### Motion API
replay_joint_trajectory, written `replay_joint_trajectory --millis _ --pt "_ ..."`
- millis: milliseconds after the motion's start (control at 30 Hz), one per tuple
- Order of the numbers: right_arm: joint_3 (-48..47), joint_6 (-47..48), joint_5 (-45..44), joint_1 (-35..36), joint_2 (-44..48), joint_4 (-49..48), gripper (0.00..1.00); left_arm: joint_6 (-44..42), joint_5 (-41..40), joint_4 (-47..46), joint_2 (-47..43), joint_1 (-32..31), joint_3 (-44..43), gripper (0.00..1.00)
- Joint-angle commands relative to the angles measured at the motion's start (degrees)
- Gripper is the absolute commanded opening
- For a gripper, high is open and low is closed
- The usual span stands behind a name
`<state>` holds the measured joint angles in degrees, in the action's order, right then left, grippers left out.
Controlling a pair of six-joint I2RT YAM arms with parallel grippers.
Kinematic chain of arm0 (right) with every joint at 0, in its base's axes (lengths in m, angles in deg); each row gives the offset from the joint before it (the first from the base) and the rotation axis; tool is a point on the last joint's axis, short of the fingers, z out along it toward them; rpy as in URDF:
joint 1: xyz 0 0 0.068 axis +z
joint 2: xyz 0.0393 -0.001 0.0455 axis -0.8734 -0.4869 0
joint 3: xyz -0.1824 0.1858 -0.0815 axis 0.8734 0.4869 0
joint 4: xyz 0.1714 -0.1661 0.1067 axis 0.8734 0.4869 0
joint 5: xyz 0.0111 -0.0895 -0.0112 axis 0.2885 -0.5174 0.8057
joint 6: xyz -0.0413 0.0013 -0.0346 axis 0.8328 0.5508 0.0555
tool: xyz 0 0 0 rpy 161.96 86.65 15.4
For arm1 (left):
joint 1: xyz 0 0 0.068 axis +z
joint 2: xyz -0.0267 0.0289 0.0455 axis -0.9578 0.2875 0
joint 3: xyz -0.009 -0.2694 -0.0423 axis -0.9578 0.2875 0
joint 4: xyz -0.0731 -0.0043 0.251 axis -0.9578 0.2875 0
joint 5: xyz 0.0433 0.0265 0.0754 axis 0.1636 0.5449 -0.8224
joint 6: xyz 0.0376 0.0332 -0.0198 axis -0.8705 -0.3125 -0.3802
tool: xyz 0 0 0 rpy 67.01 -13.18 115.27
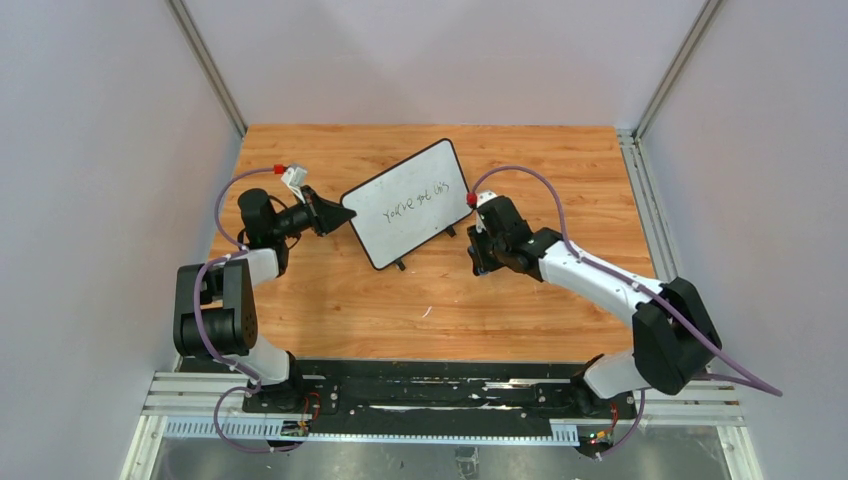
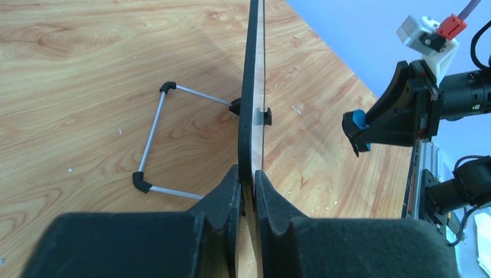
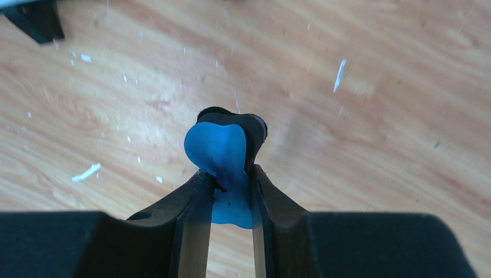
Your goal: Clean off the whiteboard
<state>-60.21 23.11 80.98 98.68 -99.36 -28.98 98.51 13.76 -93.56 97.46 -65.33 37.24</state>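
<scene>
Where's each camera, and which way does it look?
Top: above, behind the arms, looking down on the white black-framed whiteboard and wooden table; both arms show.
Left wrist: looks along the left hand, shut on the whiteboard's edge.
Right wrist: faces the table; right hand pinches a small blue eraser block.
Shared: top and left wrist show the whiteboard.

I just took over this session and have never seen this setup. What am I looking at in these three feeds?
Two robot arms are bolted at the near edge of a wooden table. The overhead view shows both; the other two views come from a camera on each wrist. The left end effector is clamped on the edge of the whiteboard, which bears dark handwriting and has a wire stand behind it. The right end effector grips a small blue eraser, apart from the board, over bare wood.
</scene>
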Motion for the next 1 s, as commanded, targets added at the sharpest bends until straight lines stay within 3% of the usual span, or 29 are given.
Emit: replay_joint_trajectory --millis 0,333,967 --pt "-2.1 2.0 -3.9 1.1 -2.5 -8.3 0.01 -4.2 0.0 1.0 0.9 -0.4 -1.0 0.00" --pt "-8.2 6.6 -7.9 0.3 -11.0 -18.7 0.01 -5.0 -0.1 1.6 1.8 -0.4 -1.3 0.00" --pt "-19.9 11.0 -1.5 -7.4 -21.2 -24.0 0.01 -6.5 -0.3 5.0 1.4 -0.4 -2.1 0.00"
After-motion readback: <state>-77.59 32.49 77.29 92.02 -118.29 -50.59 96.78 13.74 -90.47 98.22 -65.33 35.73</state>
